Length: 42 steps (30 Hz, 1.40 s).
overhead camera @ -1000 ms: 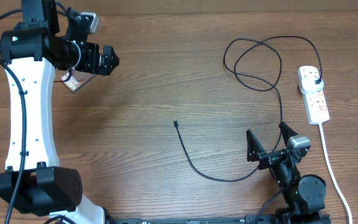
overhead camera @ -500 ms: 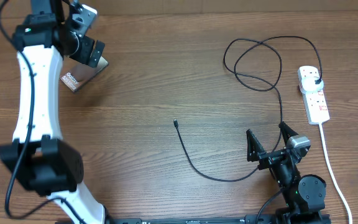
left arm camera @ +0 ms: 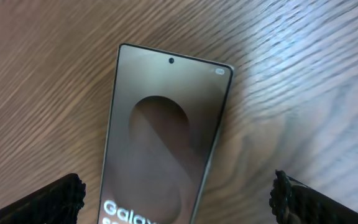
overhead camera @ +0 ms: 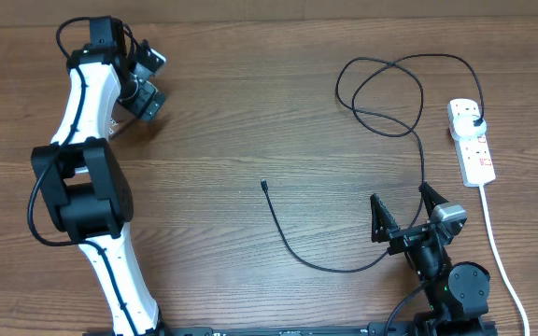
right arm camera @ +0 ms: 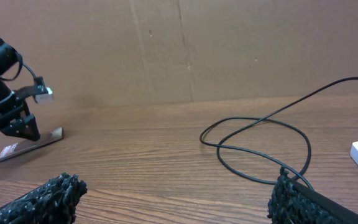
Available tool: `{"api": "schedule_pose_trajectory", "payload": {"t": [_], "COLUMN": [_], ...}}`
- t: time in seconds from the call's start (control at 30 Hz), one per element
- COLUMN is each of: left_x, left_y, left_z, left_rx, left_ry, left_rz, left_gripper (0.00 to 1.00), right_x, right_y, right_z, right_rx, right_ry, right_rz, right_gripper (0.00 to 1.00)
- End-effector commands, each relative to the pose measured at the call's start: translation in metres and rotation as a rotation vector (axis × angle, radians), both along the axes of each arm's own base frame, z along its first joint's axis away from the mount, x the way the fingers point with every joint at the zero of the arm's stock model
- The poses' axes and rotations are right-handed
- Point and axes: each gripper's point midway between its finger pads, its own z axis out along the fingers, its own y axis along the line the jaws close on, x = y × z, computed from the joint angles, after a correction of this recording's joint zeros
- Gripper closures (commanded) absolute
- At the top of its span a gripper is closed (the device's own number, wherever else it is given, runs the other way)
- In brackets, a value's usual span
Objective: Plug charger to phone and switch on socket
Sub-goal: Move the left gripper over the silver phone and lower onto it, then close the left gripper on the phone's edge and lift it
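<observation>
The phone (left arm camera: 166, 130) lies face up on the table, bronze-grey with a dark oval and "Galaxy" lettering. My left gripper (left arm camera: 179, 205) is open above its lower end, with one finger on each side and apart from it. In the overhead view the left gripper (overhead camera: 144, 91) is at the far left and the arm hides most of the phone. The charger cable (overhead camera: 288, 245) lies on the table with its connector tip (overhead camera: 264, 185) free at mid-table. Its plug (overhead camera: 475, 121) sits in the white socket strip (overhead camera: 474, 154). My right gripper (overhead camera: 402, 217) is open and empty, beside the cable.
The cable makes loose loops (overhead camera: 390, 89) at the back right, which also show in the right wrist view (right arm camera: 260, 143). The strip's white cord (overhead camera: 499, 247) runs down the right edge. A cardboard wall (right arm camera: 197, 50) stands behind the table.
My left arm has come down and to the left, bringing its open gripper over the phone. The right arm, cable and socket have not moved.
</observation>
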Motion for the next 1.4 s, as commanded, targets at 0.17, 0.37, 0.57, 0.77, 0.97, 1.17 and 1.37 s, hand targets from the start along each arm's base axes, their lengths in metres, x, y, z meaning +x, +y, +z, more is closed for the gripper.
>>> {"api": "schedule_pose_trajectory", "payload": {"t": [0.17, 0.37, 0.57, 0.77, 0.97, 1.17, 1.37], "left_x": [0.012, 0.014, 0.014, 0.02, 0.015, 0.008, 0.005], "left_y": [0.036, 0.035, 0.029, 0.026, 0.022, 0.02, 0.02], "left_z": [-0.012, -0.012, -0.012, -0.015, -0.028, -0.048, -0.075], "left_rx": [0.027, -0.018, -0.049, -0.065, -0.08, -0.093, -0.106], "left_ry": [-0.036, -0.051, -0.056, -0.084, -0.077, -0.046, -0.009], "left_rz": [0.015, -0.058, -0.078, -0.087, -0.092, -0.092, -0.081], "left_gripper": [0.01, 0.0, 0.0, 0.0, 0.0, 0.0, 0.0], "right_x": [0.001, 0.001, 0.001, 0.001, 0.001, 0.001, 0.001], "right_y": [-0.001, -0.001, -0.001, -0.001, -0.001, -0.001, -0.001], "right_z": [-0.002, -0.002, -0.002, -0.002, -0.002, -0.002, -0.002], "right_rx": [0.004, 0.004, 0.003, 0.004, 0.004, 0.004, 0.003], "right_ry": [0.0, 0.0, 0.0, 0.0, 0.0, 0.0, 0.0], "right_rz": [-0.01, -0.01, -0.01, -0.01, -0.01, -0.01, -0.01], "right_gripper": [0.0, 0.0, 0.0, 0.0, 0.0, 0.0, 0.0]}}
